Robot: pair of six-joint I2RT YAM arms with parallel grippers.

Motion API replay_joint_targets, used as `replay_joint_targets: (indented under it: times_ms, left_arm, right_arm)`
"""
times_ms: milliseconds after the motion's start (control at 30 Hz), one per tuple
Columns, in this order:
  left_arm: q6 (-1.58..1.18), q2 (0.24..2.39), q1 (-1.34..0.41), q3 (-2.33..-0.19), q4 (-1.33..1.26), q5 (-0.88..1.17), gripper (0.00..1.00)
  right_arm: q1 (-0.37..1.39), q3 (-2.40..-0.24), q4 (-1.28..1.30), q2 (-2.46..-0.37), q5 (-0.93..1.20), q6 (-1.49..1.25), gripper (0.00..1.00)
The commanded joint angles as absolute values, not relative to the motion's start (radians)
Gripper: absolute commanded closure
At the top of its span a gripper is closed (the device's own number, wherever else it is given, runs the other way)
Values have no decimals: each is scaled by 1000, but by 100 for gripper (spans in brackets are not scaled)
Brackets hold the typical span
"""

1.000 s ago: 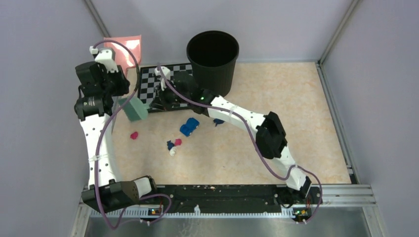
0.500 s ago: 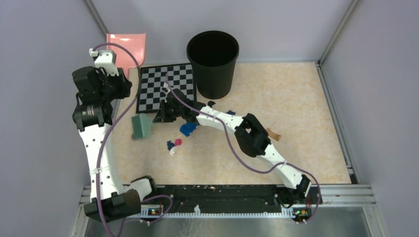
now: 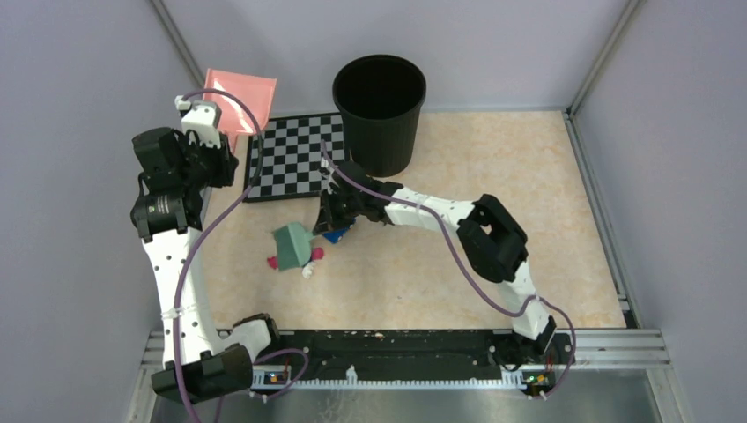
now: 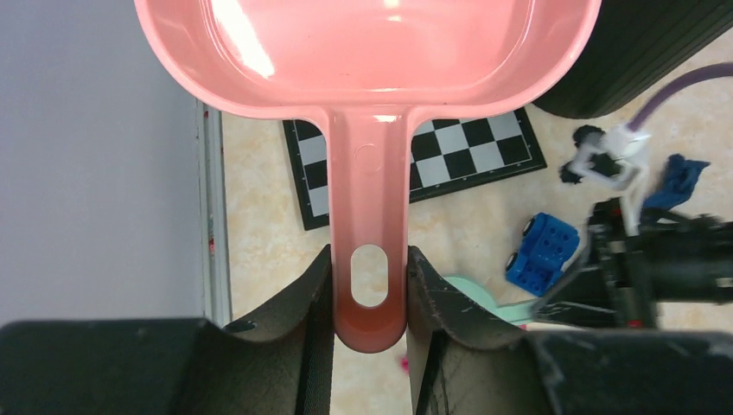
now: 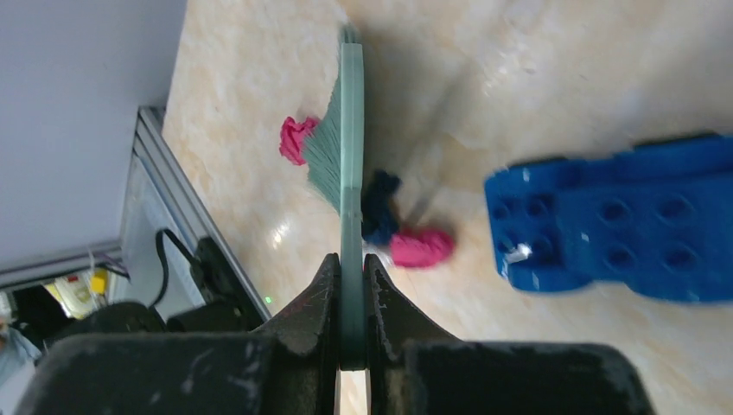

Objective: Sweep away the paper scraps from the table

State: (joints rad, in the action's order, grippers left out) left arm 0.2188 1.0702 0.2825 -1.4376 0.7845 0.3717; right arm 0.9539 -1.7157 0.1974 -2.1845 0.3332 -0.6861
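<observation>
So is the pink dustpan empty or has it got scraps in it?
Empty, as far as shown: the dustpan is bare pink plastic inside, nothing lying in it.

This is a robotics laboratory, more exactly a small test cell, not a home or a shop. The table (image 3: pixel 528 229), with its beige marbled surface, is closed on three sides by plain grey-lilac walls (image 3: pixel 493 44), and bare aluminium posts (image 3: pixel 606 55) stand in the far corners. Two white and black robot arms, the left arm (image 3: pixel 176 264) and the right arm (image 3: pixel 432 211), are bolted to a black rail (image 3: pixel 396 344) at the near edge. Purple cables (image 4: pixel 678 86) run openly along them. Small circuit boards (image 3: pixel 537 381) with lit indicators sit just below the rail, above a metal strip (image 3: pixel 405 404). A black-and-white checkerboard mat (image 3: pixel 291 159) lies flat on the table near the far wall.
</observation>
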Motion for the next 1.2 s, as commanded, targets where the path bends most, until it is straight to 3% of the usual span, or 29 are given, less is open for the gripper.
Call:
replay_joint_targets:
  times_ms: [0,567,800,967,1167]
  left_arm:
    - [336,1087,289,-1440,767,351,100]
    - [513,1248,269,-1471,850,434,100]
    - [646,1249,17,-1444,944,369,100]
    - [707,1233,-190,-1415,985,357,100]
    - [826,1264,-227,-1479,1173,331,100]
  right_arm:
    - [913,-1604,285,-2049,364,-507,100]
    - [864,-1145,483,-1551,154,-16,100]
    - [657,-1067,613,-1394,102,-5,100]
    - [494,-1132,740,-1354,207,141,100]
    - [474,-1254,906,-1299,568,381,100]
